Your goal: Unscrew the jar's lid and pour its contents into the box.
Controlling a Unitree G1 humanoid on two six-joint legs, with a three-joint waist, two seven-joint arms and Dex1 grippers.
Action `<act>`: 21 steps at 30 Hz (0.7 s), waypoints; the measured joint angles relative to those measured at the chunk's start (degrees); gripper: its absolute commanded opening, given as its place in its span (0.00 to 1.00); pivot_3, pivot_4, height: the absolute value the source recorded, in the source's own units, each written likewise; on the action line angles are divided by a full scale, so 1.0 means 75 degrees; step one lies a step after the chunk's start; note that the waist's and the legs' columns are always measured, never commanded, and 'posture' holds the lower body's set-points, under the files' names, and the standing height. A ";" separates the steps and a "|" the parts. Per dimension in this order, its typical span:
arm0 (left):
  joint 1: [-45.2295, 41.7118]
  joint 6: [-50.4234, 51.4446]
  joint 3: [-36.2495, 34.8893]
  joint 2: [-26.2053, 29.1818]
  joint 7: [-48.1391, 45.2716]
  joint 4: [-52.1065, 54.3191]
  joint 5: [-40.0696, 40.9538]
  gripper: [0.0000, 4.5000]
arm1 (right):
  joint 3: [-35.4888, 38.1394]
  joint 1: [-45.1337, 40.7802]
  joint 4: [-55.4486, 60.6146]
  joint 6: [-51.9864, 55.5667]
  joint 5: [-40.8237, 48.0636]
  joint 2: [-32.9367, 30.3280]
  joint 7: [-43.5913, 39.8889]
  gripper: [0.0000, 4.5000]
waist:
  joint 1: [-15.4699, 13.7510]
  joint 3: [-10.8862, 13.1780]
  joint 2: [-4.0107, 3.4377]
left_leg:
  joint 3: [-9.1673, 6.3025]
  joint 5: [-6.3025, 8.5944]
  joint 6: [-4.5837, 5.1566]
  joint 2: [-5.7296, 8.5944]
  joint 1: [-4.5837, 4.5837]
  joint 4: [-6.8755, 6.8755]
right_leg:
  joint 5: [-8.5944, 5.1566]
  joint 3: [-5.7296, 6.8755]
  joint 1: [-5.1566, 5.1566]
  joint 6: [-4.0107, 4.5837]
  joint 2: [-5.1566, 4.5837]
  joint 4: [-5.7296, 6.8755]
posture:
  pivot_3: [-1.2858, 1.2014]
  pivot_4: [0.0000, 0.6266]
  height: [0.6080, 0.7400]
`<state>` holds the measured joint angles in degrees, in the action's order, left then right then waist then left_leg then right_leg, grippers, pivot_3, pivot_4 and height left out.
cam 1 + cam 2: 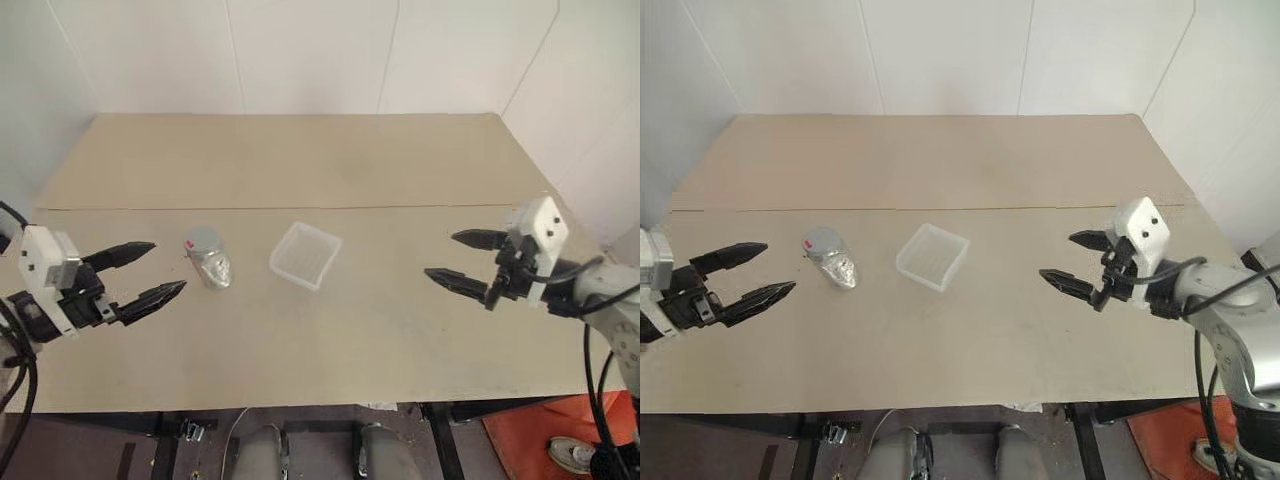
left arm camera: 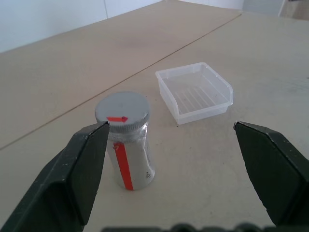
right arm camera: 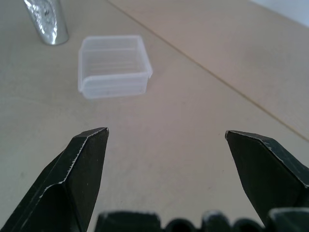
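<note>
The jar (image 1: 208, 258) stands upright on the table, left of centre, looking silvery with a red stripe down its side (image 2: 129, 159). Its grey lid (image 2: 122, 111) is screwed on and carries a red arrow mark. The contents are hidden inside. The box (image 1: 306, 254), a translucent white tray, lies empty just right of the jar. My left gripper (image 1: 148, 273) hovers open a short way left of the jar, apart from it. My right gripper (image 1: 458, 260) hangs open well right of the box, holding nothing.
The beige table (image 1: 320, 330) has a seam running across its middle. White walls close it in at the back and sides. An orange patch of floor (image 1: 560, 430) and a person's shoe (image 1: 575, 455) lie beyond the table's front right corner.
</note>
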<state>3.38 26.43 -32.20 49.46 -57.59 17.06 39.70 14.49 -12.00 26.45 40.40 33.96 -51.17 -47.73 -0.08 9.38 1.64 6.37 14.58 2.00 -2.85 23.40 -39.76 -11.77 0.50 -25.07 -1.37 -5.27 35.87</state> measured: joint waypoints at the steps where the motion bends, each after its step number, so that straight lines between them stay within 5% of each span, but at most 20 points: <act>1: -0.0042 -0.0009 0.0022 -0.0002 0.0019 -0.0012 -0.0021 1.00 | 0.0007 0.0022 0.0150 0.0047 0.0120 -0.0020 -0.0051 1.00 | 0.0001 0.0000 0.0000 | 0.0000 0.0000 0.0000 -0.0001 -0.0001 -0.0001 | 0.0000 0.0000 0.0000 0.0000 0.0001 0.0000 | 0.52 0.24 1.00; 11: -0.0010 -0.0210 -0.0056 -0.0529 0.0628 0.0141 -0.0153 1.00 | -0.0285 -0.0733 0.0299 0.0119 0.0449 -0.0017 -0.0308 1.00 | 0.0097 0.0001 0.0002 | -0.0010 0.0000 0.0001 -0.0003 -0.0008 -0.0001 | 0.0001 -0.0010 0.0002 0.0001 0.0002 -0.0001 | 0.52 0.24 1.00; 21: 0.0406 -0.0932 0.0164 -0.0506 0.0133 -0.0479 -0.0822 1.00 | -0.1675 -0.2071 0.0021 0.0005 0.0291 0.0563 -0.0525 1.00 | 0.0011 0.0001 0.0001 | -0.0003 -0.0001 -0.0001 0.0002 -0.0007 -0.0006 | -0.0005 -0.0001 0.0006 0.0011 -0.0004 0.0002 | 0.52 0.24 1.00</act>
<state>6.43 19.44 -30.97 45.67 -56.59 13.47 33.54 1.93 -27.53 26.61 40.44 36.14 -46.95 -51.66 0.00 9.38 1.64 6.34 14.57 2.00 -2.84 23.34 -39.81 -11.80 0.49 -25.03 -1.29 -5.29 35.88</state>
